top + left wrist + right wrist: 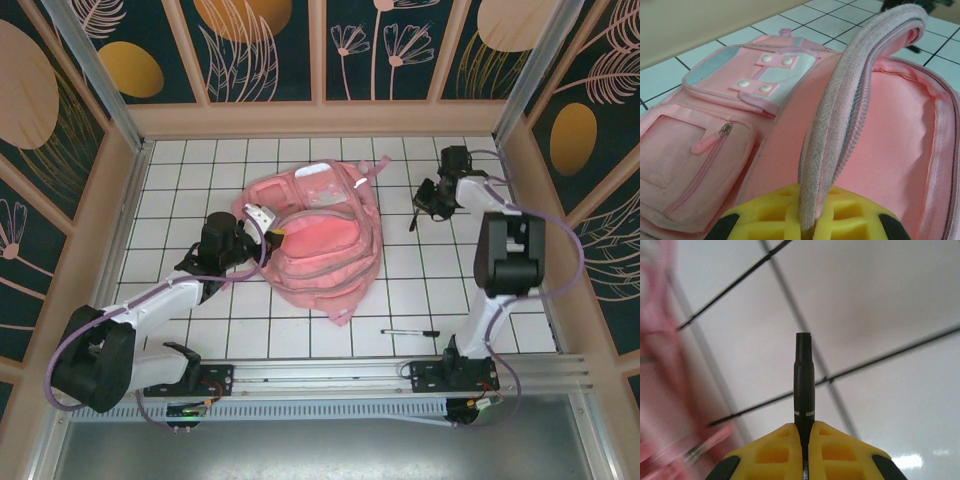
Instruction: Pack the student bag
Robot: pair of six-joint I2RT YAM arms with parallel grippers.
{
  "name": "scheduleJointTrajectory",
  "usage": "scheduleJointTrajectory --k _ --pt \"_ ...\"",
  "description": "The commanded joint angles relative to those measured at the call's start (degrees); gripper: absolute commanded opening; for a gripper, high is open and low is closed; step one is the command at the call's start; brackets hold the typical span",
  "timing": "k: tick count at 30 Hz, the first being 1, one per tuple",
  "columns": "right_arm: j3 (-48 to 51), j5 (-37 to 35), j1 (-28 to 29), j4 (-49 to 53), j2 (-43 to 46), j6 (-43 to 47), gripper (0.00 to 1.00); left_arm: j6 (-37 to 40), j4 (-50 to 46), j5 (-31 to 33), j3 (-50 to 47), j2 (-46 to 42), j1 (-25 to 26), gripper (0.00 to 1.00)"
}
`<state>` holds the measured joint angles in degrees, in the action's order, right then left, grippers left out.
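The pink student bag [320, 240] lies flat in the middle of the table with its main compartment unzipped. My left gripper [262, 222] is at the bag's left side, shut on the zipper edge [840, 125] of the opening and lifting that rim, so the pink lining [890, 135] shows. The front pockets [700, 150] lie to the left in the left wrist view. To the right of the bag, my right gripper [420, 205] is shut on a thin black pen [804, 375], which sticks out past the yellow fingers [840, 450] above the white tiles.
A second pen, mostly white with a black end [410, 331], lies on the tiles near the front right, close to the right arm's base. Wooden walls [320, 118] enclose the table on three sides. A metal rail [330, 372] runs along the near edge.
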<state>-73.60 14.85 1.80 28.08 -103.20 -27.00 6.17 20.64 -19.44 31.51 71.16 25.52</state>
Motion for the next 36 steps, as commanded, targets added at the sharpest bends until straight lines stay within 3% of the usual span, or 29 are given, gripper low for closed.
scheduleJointTrajectory --k 1,6,9,14,18,25,30,34,36 --pt "5.99 7.15 2.83 -3.16 8.65 -10.71 0.05 -4.03 4.93 0.80 1.98 0.11 0.15 0.00" --pt "13.20 9.21 10.81 -3.78 18.93 -26.25 0.04 -4.55 5.70 -2.03 2.57 1.60 0.19 0.00" --pt "15.35 9.23 18.67 -6.26 21.98 -38.79 0.00 -4.42 5.20 -4.10 3.75 2.77 0.15 0.00" --pt "16.20 5.05 31.39 -13.20 21.50 -58.01 0.01 -4.84 3.99 -5.99 5.72 4.48 0.22 0.00" --pt "14.00 -1.25 36.01 -15.86 18.03 -65.11 0.03 -5.45 3.81 -7.36 6.28 5.28 0.18 0.00" --pt "11.64 -9.48 36.90 -23.40 10.83 -67.97 0.08 -7.57 4.53 -9.79 6.86 4.20 0.16 0.00" --pt "9.84 -13.63 36.57 -27.55 7.84 -64.13 0.33 -8.36 4.19 -11.97 8.22 3.64 0.17 0.00" --pt "8.92 -14.82 36.17 -24.72 9.87 -59.55 0.54 -8.90 4.57 -12.33 8.48 3.12 0.15 0.00" --pt "9.75 -15.55 36.25 -22.25 13.29 -56.26 0.58 -8.75 4.41 -11.76 8.83 2.94 0.15 0.00"
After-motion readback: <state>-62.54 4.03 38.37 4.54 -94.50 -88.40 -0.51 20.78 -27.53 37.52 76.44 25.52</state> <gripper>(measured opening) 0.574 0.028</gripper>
